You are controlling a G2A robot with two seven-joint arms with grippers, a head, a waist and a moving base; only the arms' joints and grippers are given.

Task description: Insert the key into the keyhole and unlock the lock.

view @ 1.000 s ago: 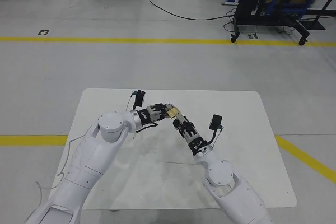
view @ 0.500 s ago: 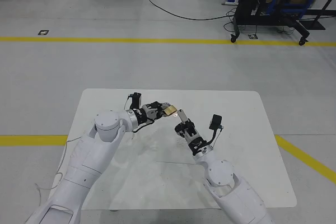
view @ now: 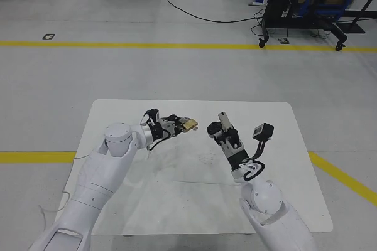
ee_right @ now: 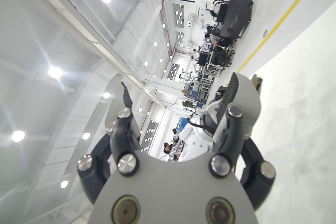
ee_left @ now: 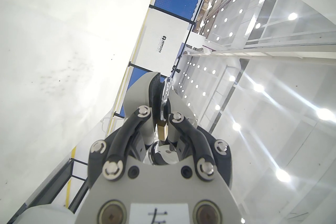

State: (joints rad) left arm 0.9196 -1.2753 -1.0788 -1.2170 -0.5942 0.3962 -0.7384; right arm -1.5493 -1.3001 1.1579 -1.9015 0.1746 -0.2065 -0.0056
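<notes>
A brass lock (view: 188, 124) hangs above the back middle of the white table (view: 283, 188), with my left gripper (view: 186, 123) shut on it. In the left wrist view the lock (ee_left: 162, 131) sits deep between the fingers of the left gripper (ee_left: 163, 88). A silver metal piece (ee_left: 167, 92) runs from it toward the fingertips; I cannot tell whether it is the key or the shackle. My right gripper (view: 218, 123) is a short way to the lock's right, apart from it. In the right wrist view that gripper (ee_right: 181, 91) is wide open and holds nothing.
Both arms are raised over the back half of the table. Yellow floor lines run behind and beside the table. A black wheeled stand (view: 301, 19) is far off on the floor at the back right.
A second ago both grippers met at the lock. The right gripper has since come off it, swung away to the right and turned. The left gripper kept the lock and shifted slightly left.
</notes>
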